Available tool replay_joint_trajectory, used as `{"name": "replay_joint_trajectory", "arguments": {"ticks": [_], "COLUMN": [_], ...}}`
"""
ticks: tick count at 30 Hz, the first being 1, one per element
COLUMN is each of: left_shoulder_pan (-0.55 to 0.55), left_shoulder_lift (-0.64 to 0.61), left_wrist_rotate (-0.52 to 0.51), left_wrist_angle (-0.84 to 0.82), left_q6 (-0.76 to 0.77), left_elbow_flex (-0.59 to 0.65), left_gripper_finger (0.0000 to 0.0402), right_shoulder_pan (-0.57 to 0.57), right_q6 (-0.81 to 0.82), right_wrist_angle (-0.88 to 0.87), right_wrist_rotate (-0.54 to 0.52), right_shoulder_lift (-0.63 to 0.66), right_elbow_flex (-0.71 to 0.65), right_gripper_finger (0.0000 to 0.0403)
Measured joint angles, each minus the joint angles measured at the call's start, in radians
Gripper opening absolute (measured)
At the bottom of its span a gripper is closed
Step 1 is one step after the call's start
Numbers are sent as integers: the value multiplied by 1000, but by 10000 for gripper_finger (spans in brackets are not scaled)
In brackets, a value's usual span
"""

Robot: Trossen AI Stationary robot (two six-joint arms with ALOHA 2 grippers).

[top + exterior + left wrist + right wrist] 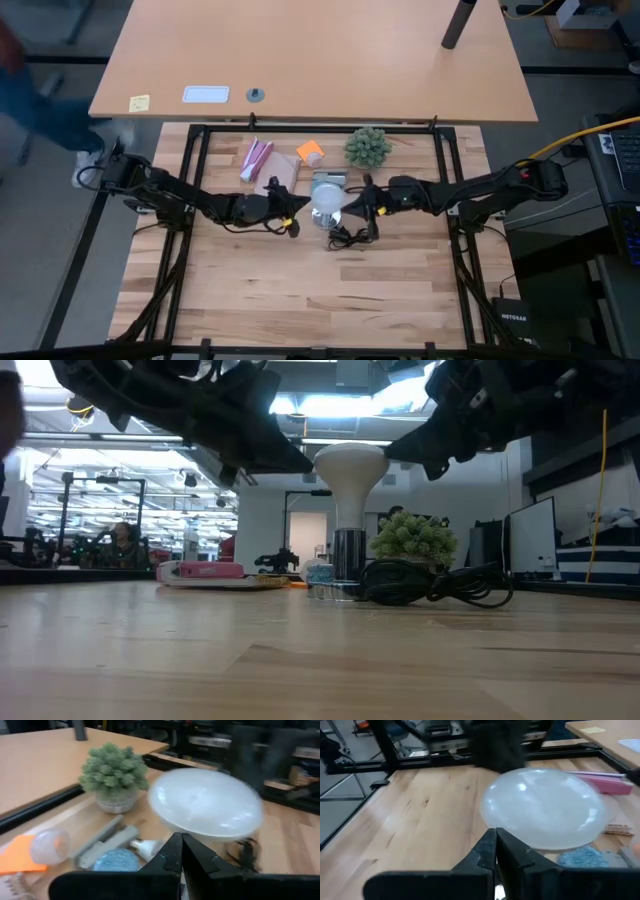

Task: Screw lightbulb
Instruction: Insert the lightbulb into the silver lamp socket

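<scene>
left hand (181, 851) together | right hand (495, 851) together (empty) | lightbulb (350, 468) upright, low view only

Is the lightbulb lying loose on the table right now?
No, the lightbulb stands upright in the silver socket base, with both shut claws up beside its globe.

You will find almost nothing to read here. The one legible mark is pale lettering on a black box (512, 318) lying off the table, by its front right corner in the high view; it appears to read "NETGEAR", though it is small. The yellow sticky note (139, 102) and the white card (206, 95) near the left end of the far desk (320, 60) show no writing you can make out, and the pink package (255, 158) carries none either.
</scene>
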State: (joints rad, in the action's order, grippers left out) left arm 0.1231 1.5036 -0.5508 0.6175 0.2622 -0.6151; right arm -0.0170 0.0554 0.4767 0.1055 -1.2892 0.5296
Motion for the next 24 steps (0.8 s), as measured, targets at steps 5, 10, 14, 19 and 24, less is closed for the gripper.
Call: {"name": "replay_joint_trajectory", "arguments": {"ticks": [5,10,14,19,24], "left_shoulder_pan": [-10,-1,22,60,102], "left_shoulder_lift": [0,-7,-39,-95,-104], "left_wrist_rotate": [-4,-11,-71,-74,-17], "left_wrist_angle": [-4,-4,-8,-37,-29], "left_q6": [24,-6,-41,-56,-55], "left_elbow_flex": [0,0,0,0,0], "left_gripper_finger": [0,0,0,0,0], "right_shoulder_pan": [0,-1,-1,-1,-3], "right_q6": [0,0,-8,-43,-99], "right_wrist_angle": [-1,-6,-45,-166,-163], "right_wrist_rotate": [11,2,-4,-99,-215], "right_shoulder_lift": [0,9,64,185,238], "right_elbow_flex": [0,0,0,0,1], "right_gripper_finger": [16,16,16,16,16]}}
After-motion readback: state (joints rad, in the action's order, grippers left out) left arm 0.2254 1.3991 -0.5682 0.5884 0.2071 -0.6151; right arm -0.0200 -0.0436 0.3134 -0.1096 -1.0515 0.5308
